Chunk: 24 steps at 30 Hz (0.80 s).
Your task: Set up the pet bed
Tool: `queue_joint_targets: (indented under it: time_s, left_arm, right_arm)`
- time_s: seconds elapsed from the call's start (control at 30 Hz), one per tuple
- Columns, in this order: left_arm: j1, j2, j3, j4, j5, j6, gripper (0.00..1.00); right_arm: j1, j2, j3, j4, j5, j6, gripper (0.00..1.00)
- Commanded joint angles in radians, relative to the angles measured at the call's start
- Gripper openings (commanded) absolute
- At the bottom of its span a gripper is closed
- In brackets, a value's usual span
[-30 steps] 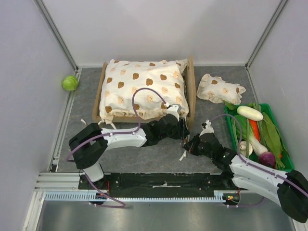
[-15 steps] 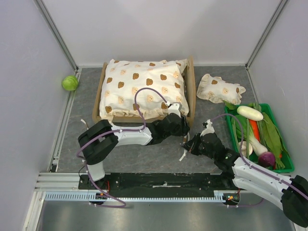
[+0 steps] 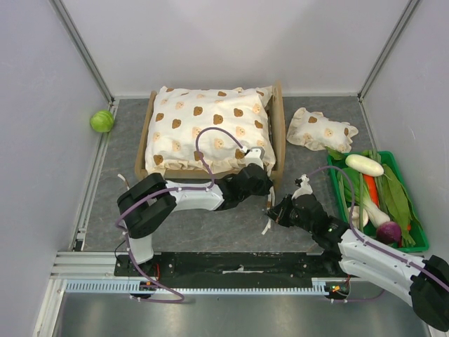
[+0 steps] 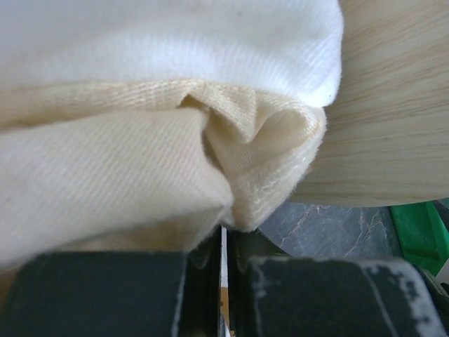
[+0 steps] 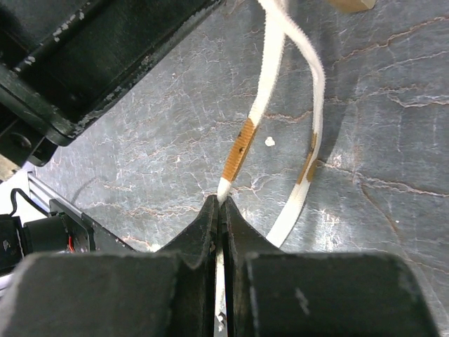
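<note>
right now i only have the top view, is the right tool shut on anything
Observer: yes, the right tool is shut partway along a white tie hanging from the cushion.
Operator: and the left tool
Observer: the left tool is shut too, with a thin white strip edge-on between its jaws, probably another tie.
Operator: what's right in front of it
Observer: the cushion, its cream corner, with the wood of the bed behind it.
</note>
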Motion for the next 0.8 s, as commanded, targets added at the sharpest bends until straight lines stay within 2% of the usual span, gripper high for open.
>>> queue_joint_targets:
  time_s: [0.0,0.4,0.5,0.67,0.77]
  left_arm:
    - [0.005,-0.082,-0.036,0.032,-0.040,0.004,0.02]
    - [0.005,-0.181,-0.099,-0.036,0.003,0.112,0.02]
    - [0.005,-0.185,-0.099,-0.045,0.009,0.124,0.02]
    - [0.005,-0.199,-0.102,-0.064,-0.003,0.135,0.02]
    - [0.005,-0.205,-0.102,-0.064,0.003,0.140,0.02]
  right_arm:
    - [0.000,0.000,0.014,-0.011,0.027,-0.014,0.07]
    - [-0.079,-0.019,0.086,-0.005,-0.022,-0.014,0.06]
    - [-0.107,-0.020,0.097,0.022,-0.100,0.003,0.05]
    - [-0.159,-0.007,0.097,0.085,-0.223,0.076,0.05]
    - [-0.173,-0.010,0.060,0.150,-0.228,0.150,0.05]
